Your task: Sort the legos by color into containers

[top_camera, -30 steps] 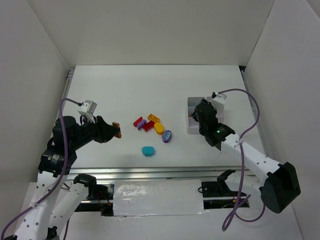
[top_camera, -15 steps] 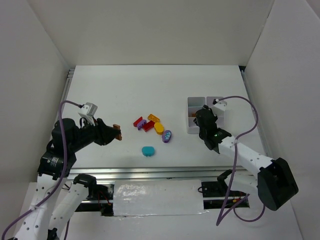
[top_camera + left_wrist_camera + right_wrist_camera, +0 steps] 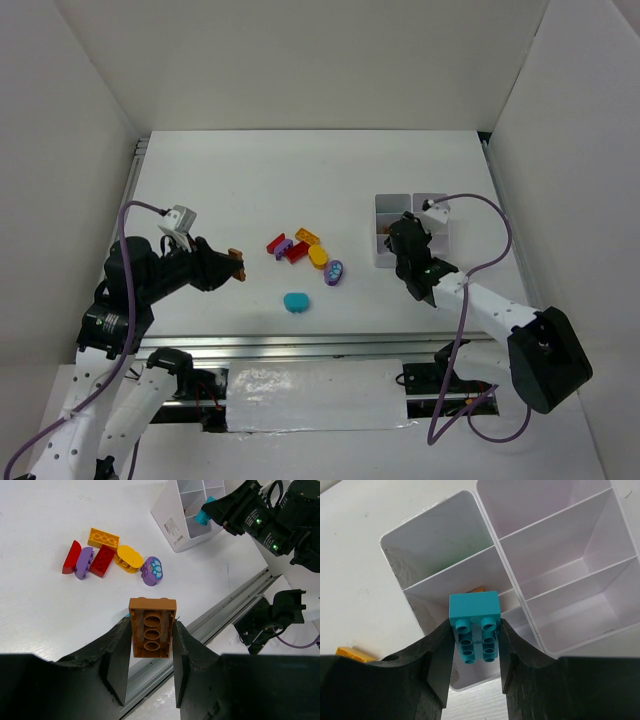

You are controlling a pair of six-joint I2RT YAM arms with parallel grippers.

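Likely a lab: white-walled booth (image 3: pixel 320 60), table-bolted arms (image 3: pixel 500 315)

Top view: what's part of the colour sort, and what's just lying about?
Job:
- loose bricks mid-table
- teal oval brick
- brown brick, held in left tool
- teal studded brick, held in right tool
- white tray

Lying about:
- purple cables
- metal rail at near edge
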